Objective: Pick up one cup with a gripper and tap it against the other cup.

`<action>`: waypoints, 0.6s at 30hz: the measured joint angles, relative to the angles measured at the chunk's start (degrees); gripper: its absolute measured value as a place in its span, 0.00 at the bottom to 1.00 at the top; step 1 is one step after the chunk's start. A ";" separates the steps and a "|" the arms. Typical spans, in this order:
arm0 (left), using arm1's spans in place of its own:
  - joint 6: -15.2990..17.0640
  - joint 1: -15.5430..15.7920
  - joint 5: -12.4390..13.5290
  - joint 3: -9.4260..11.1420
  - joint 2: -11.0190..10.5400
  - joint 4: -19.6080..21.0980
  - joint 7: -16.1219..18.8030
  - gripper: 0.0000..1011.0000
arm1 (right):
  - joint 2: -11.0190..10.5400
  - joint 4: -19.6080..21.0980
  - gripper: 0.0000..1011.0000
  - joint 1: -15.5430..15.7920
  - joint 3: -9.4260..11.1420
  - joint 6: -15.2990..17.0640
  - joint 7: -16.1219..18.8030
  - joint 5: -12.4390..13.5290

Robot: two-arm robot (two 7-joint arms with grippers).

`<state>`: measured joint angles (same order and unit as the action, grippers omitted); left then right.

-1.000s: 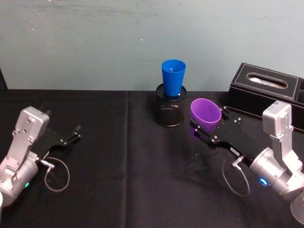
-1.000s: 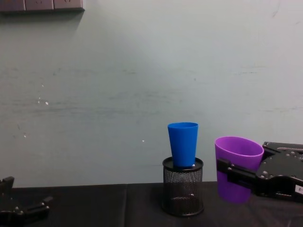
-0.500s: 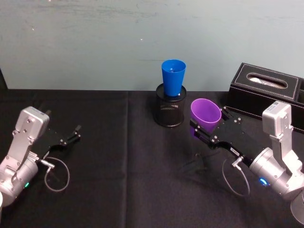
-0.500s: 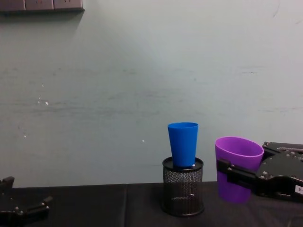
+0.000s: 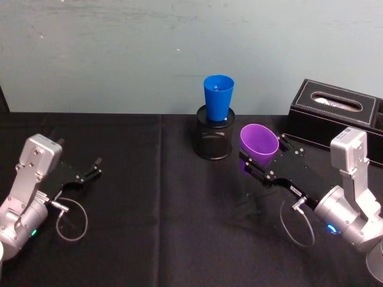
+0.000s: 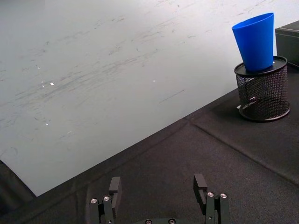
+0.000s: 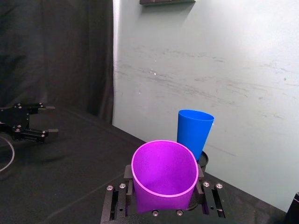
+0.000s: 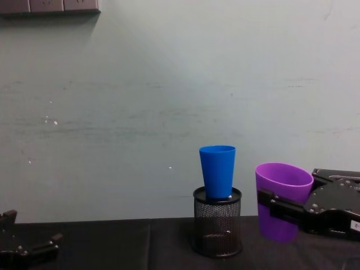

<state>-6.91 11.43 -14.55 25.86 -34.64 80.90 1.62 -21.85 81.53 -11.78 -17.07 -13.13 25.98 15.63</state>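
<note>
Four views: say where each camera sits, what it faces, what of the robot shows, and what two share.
Head view: up high, looking down at the table; both arms, left claw open, right claw shut on the purple cup.
Chest view: lower, looking level at the wall; both claws at its lower corners.
Left wrist view: behind the left claw, facing the blue cup on the mesh holder.
Right wrist view: behind the right claw, facing both cups.
All four show the blue cup.
</note>
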 joint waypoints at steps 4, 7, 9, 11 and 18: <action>0.00 0.00 0.00 0.00 0.00 0.00 0.00 1.00 | 0.00 0.00 0.72 0.00 0.00 0.00 0.00 0.00; 0.00 0.00 0.00 0.00 0.00 0.00 0.00 1.00 | 0.00 0.00 0.72 0.00 0.00 0.00 0.00 0.01; 0.00 0.00 0.00 0.00 0.00 0.00 0.00 1.00 | 0.00 0.00 0.72 0.00 0.00 0.00 0.00 0.00; 0.00 0.00 0.00 0.00 0.00 0.00 0.00 1.00 | 0.00 0.00 0.72 0.00 0.00 0.00 0.00 0.00; 0.00 0.00 0.00 0.00 0.00 0.00 0.00 1.00 | 0.00 0.00 0.72 0.00 0.00 0.00 0.00 0.00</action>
<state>-6.91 11.43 -14.55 25.86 -34.65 80.90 1.62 -21.85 81.53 -11.78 -17.07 -13.14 25.99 15.64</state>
